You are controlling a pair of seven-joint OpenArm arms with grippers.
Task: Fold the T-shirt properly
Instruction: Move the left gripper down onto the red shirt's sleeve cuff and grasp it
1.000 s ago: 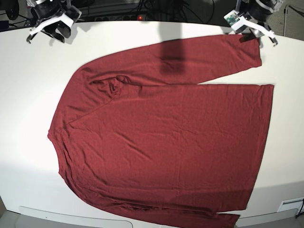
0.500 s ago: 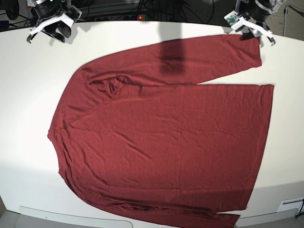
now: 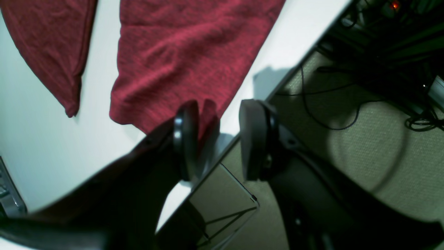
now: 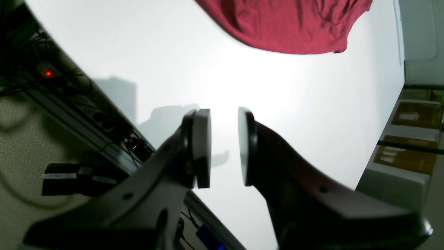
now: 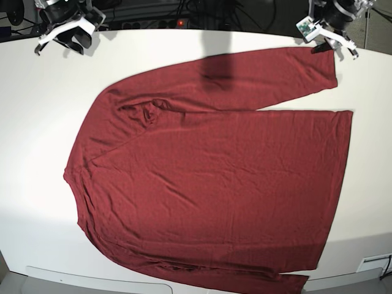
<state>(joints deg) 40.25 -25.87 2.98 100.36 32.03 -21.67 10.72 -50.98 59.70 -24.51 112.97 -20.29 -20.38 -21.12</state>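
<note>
The maroon T-shirt (image 5: 214, 177) lies spread flat on the white table (image 5: 37, 122), neck to the left and hem to the right. Its upper sleeve runs to a cuff (image 5: 321, 67) at the back right, and its lower sleeve lies along the front edge. My left gripper (image 5: 335, 48) hovers just beyond that cuff at the table's back edge. In the left wrist view the left gripper (image 3: 218, 139) is open and empty, with the cuff (image 3: 166, 69) just beside one finger. My right gripper (image 5: 58, 38) is at the back left, clear of the shirt. It is open and empty (image 4: 223, 147).
Cables and a power strip with a red light (image 5: 180, 22) lie behind the table's back edge. Carpeted floor (image 3: 347, 156) shows beyond that edge. Cardboard boxes (image 4: 409, 139) stand past the table's side. A small wrinkle bunch (image 5: 147, 113) sits near the shirt's upper armpit.
My left gripper has drifted slightly toward the back right. The shirt and the right gripper have not visibly changed.
</note>
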